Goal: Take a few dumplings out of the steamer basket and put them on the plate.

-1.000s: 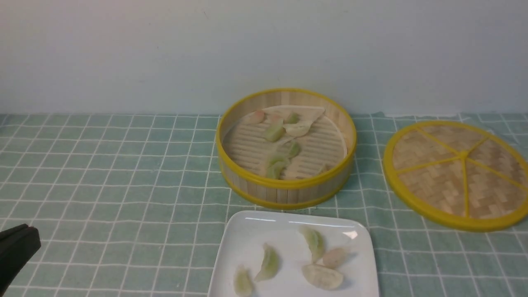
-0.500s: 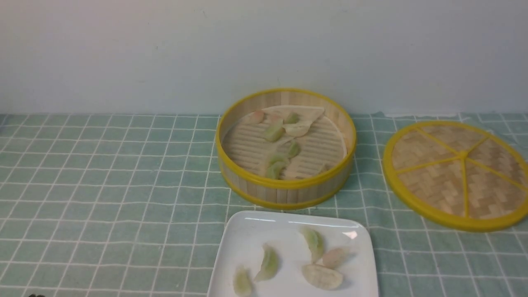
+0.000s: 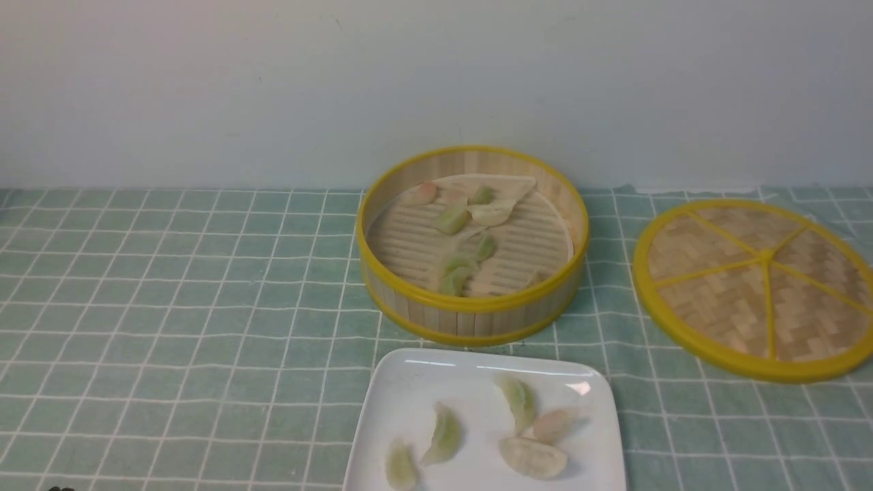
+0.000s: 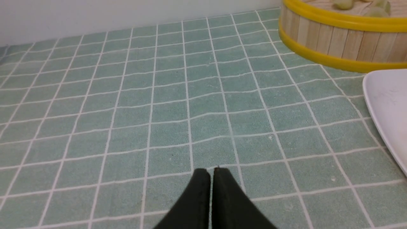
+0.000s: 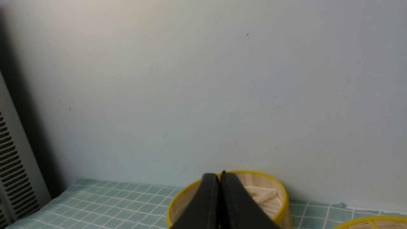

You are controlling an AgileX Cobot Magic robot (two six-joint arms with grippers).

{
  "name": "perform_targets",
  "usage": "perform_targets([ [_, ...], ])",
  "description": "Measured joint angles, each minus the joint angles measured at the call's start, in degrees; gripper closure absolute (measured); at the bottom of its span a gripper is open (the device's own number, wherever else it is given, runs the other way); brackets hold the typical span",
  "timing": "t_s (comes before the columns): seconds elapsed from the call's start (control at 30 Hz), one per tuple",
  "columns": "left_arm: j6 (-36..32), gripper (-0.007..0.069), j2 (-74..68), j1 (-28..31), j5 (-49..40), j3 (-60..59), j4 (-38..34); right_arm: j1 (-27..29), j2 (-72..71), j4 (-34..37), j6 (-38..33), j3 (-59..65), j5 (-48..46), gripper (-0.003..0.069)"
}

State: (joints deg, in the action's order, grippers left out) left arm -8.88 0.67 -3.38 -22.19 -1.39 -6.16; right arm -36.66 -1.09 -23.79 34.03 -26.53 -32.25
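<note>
Green checked cloth point(image 3: 170, 307) with white grid lines covers the table, and a plain pale wall point(image 3: 273, 82) rises behind it. Near the wall stands the steamer basket point(image 3: 472, 310), round, with yellow rims and an upright slat wall; several dumplings point(image 3: 458, 269) lie on its slatted floor, mostly pale green, with a pinkish one point(image 3: 424, 193) at the far edge and a loose whitish liner sheet point(image 3: 508, 185) beside them. Just in front of the basket, apart from it, sits the white rectangular plate point(image 3: 402, 395), holding five dumplings point(image 3: 445, 436): three pale green and two whitish or pinkish. To the right of the basket, well clear of it, the flat woven lid point(image 3: 757, 286) with yellow spokes lies on the cloth. The left gripper point(image 4: 211, 173) hangs low over bare cloth to the left of the basket and plate, its black fingers pressed together with nothing between them. The right gripper point(image 5: 219, 178) is raised, pointing toward the wall above the basket, its fingers likewise closed and empty. Neither touches a dumpling, the basket or the plate.
</note>
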Motion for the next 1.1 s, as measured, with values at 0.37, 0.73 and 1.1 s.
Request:
perform_targets([
  [0.37, 0.0, 0.0631, 0.0, 0.0, 0.0, 0.0, 0.0, 0.0, 0.0, 0.0, -0.22, 0.0, 0.0, 0.0672],
  [0.73, 0.0, 0.0631, 0.0, 0.0, 0.0, 0.0, 0.07, 0.0, 0.0, 24.8, -30.47, 0.0, 5.49, 0.0672],
  [1.1, 0.0, 0.0631, 0.0, 0.0, 0.0, 0.0, 0.09, 19.51, 0.0, 26.6, -34.4, 8.28, 6.92, 0.0672],
])
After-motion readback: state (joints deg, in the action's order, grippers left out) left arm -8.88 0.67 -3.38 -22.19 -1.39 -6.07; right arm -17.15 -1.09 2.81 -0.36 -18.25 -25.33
